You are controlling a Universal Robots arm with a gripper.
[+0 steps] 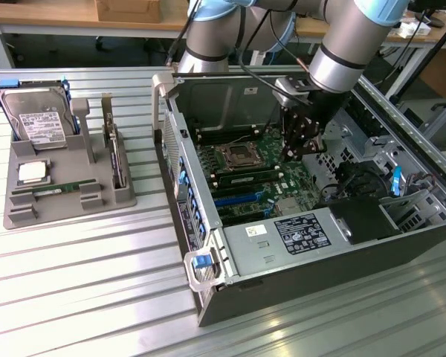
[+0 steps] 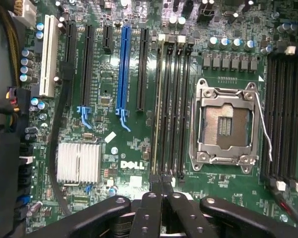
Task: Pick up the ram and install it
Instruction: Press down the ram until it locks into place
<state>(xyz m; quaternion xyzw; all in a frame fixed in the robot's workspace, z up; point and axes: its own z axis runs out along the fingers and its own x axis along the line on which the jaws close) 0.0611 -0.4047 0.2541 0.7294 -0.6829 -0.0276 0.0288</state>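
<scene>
I am reaching down into the open computer case [image 1: 312,223], my claw [image 1: 301,141] hanging just above the motherboard [image 2: 114,148]. In the wrist view its fingers [image 2: 161,196] are pressing together, holding nothing that I can see. The ram [image 1: 58,190] is lying in the grey tray [image 1: 67,208] near the table's [image 1: 74,290] far left corner, beside the hard drive [image 1: 37,119].
</scene>
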